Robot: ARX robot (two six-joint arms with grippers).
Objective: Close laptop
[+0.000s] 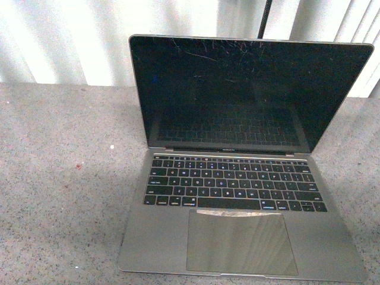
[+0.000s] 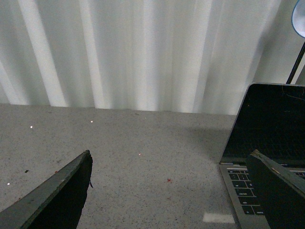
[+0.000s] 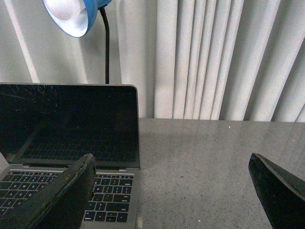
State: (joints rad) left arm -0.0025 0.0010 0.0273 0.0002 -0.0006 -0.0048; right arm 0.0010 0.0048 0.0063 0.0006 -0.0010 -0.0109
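The laptop (image 1: 237, 178) stands open on the speckled grey table (image 1: 65, 196), its scratched black screen upright and dark, black keys and a large trackpad facing me. Neither arm shows in the front view. My left gripper (image 2: 171, 160) is open over bare table to the laptop's left side; the laptop (image 2: 267, 138) shows beside one finger. My right gripper (image 3: 171, 162) is open over bare table to the laptop's right side, with the laptop (image 3: 71, 129) behind its other finger. Nothing is between either pair of fingers.
White vertical blinds (image 1: 65, 41) hang behind the table. A blue desk lamp (image 3: 76, 16) on a black gooseneck stands behind the laptop. A small red spot (image 1: 78, 167) marks the table left of the laptop.
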